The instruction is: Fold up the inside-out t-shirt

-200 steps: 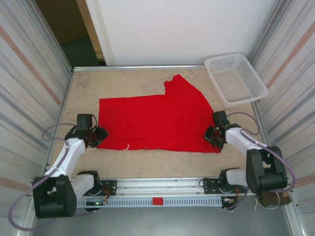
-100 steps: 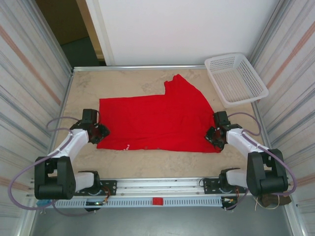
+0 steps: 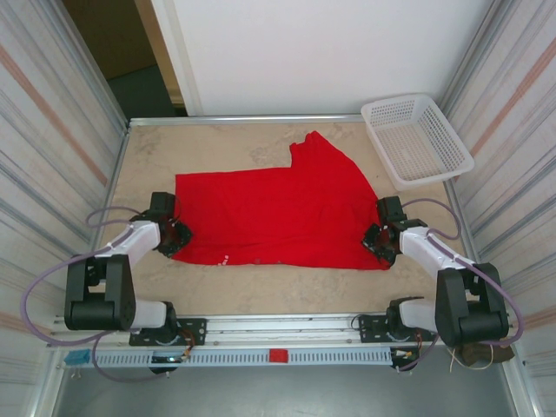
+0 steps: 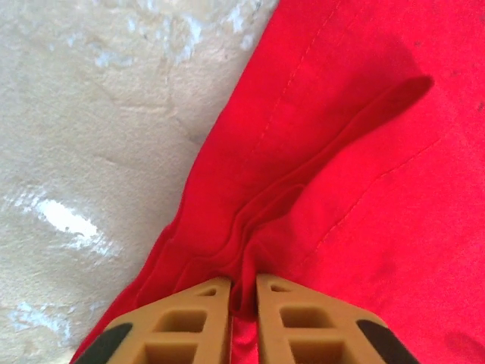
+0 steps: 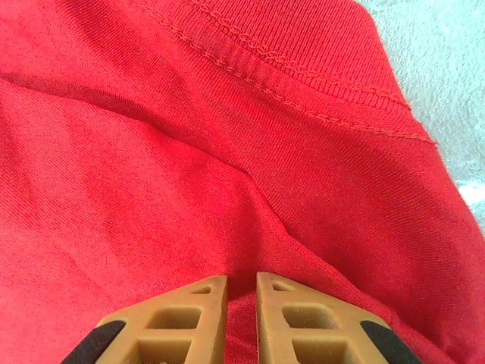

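The inside-out t-shirt (image 3: 278, 213) lies flat on the table, bright red, with a sleeve sticking out toward the back. My left gripper (image 3: 174, 239) sits at the shirt's near-left corner, shut on a pinched ridge of the red cloth (image 4: 258, 220); the tan fingers (image 4: 189, 318) stand close together with fabric between them. At the near-right corner my right gripper (image 3: 380, 241) is shut on a fold of the shirt (image 5: 250, 189), near a stitched hem (image 5: 303, 68).
A white plastic basket (image 3: 415, 139) stands at the back right corner. Bare beige tabletop (image 3: 261, 291) runs along the near side between the shirt and the rail. Corrugated walls close in on left and right.
My left gripper has come down onto the shirt's left corner and closed on the cloth. The right gripper has stayed where it was, still shut on the shirt.
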